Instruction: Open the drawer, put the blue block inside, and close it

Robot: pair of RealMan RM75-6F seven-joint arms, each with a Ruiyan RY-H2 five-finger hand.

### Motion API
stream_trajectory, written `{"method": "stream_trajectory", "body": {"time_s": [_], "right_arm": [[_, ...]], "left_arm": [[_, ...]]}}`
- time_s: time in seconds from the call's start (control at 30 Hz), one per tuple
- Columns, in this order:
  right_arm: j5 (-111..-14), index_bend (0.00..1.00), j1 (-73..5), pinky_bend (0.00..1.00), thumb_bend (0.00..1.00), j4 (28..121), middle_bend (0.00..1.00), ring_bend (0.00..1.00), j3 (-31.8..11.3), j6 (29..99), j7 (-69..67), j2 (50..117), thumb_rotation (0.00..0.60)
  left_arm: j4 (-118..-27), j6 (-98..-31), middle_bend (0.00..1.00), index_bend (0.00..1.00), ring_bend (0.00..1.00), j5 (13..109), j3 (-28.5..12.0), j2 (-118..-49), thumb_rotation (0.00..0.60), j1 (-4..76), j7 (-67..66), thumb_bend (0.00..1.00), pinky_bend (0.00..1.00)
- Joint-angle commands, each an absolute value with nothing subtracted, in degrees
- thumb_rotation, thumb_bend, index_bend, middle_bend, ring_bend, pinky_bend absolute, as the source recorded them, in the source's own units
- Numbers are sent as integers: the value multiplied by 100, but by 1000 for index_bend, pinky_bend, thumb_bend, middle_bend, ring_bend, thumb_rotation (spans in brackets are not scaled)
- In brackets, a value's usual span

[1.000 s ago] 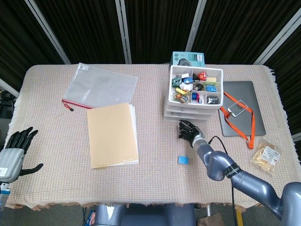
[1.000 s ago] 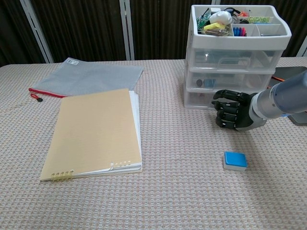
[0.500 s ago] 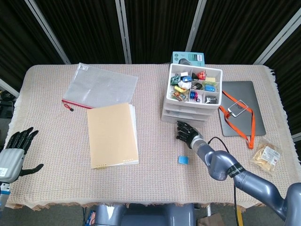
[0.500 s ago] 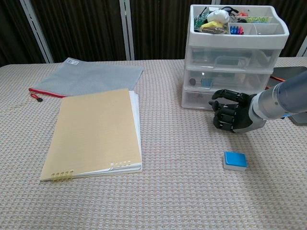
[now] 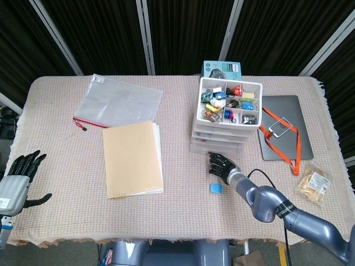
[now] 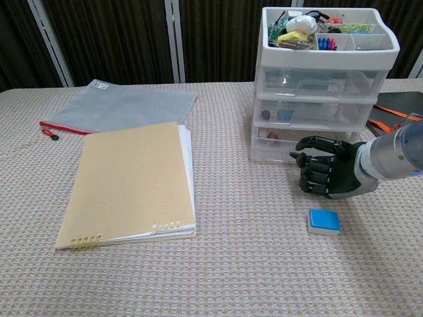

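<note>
Woven table (image 6: 225, 264) carries everything: my right robot hand (image 6: 325, 174), fingers hooked on the bottom drawer's front, pulls it open; blue block (image 6: 324, 220) waits at its six o'clock.

Head view overhead; chest view low, nearer.

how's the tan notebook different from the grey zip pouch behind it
The tan notebook is opaque and plain, with spiral binding at its near left corner; the grey zip pouch is see-through mesh with a red zipper edge and a white label. The notebook is thicker, its white pages showing along the right edge; the pouch lies thin. Both lie flat on the table's left half, close together.
</note>
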State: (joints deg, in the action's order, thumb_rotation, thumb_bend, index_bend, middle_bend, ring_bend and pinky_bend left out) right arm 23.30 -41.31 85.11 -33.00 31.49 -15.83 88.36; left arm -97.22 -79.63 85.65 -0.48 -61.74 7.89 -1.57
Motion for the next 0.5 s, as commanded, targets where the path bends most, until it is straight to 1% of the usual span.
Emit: {"method": "stream_trajectory", "body": {"time_s": [0.03,0.5], "right_arm": [[2213,386,-4030,697,390,8743,731,768,-3218,3131,-1603,8724,600],[1817,379,-3785,697,391,9499,731,768,-3031,3233,-1802,8426,600]], "left_arm": [[-9716,-7976,0,25,0,8574,-51,-6179,600,788,-162,185,0],[-9664,-8094,0,36,0,8669,-33,-6237,600,750,-214,184,0]]}}
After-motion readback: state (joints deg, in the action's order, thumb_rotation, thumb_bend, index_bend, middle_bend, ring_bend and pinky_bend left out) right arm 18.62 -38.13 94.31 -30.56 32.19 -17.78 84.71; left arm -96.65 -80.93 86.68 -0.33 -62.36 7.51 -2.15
